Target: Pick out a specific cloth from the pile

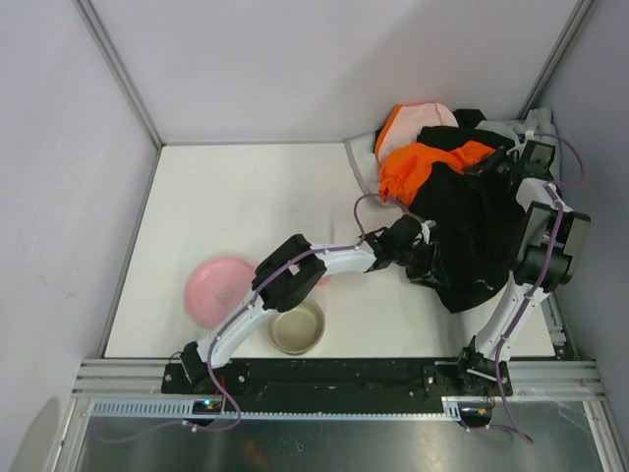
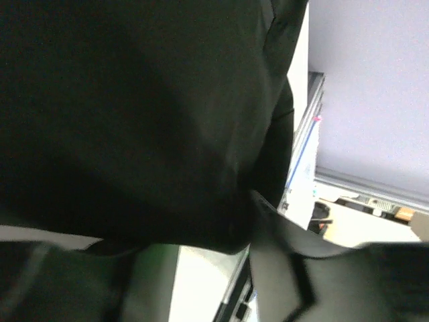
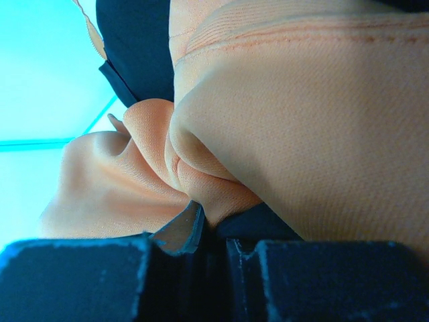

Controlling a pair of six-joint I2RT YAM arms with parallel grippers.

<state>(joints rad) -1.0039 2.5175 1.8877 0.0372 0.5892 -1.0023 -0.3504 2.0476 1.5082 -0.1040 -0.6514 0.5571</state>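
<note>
The pile (image 1: 442, 167) of orange, black, pale pink and grey clothes lies at the back right. A big black garment (image 1: 477, 231) spreads from it toward the front. My left gripper (image 1: 425, 258) is at that garment's left edge. In the left wrist view black fabric (image 2: 134, 114) fills most of the frame, and a lobe of it hangs between the fingers of the left gripper (image 2: 201, 282), which stand apart, open. No pale stripe shows, so I cannot tell whether this is the cloth. My right gripper (image 1: 496, 157) (image 3: 214, 235) is shut on a fold of the orange garment (image 3: 301, 134) (image 1: 423, 162).
A pink plate (image 1: 221, 285) and a beige bowl (image 1: 297, 327) sit at the front left beside the left arm. Pale walls close the table at the back and on both sides. A metal rail (image 2: 305, 147) runs along the table's front edge.
</note>
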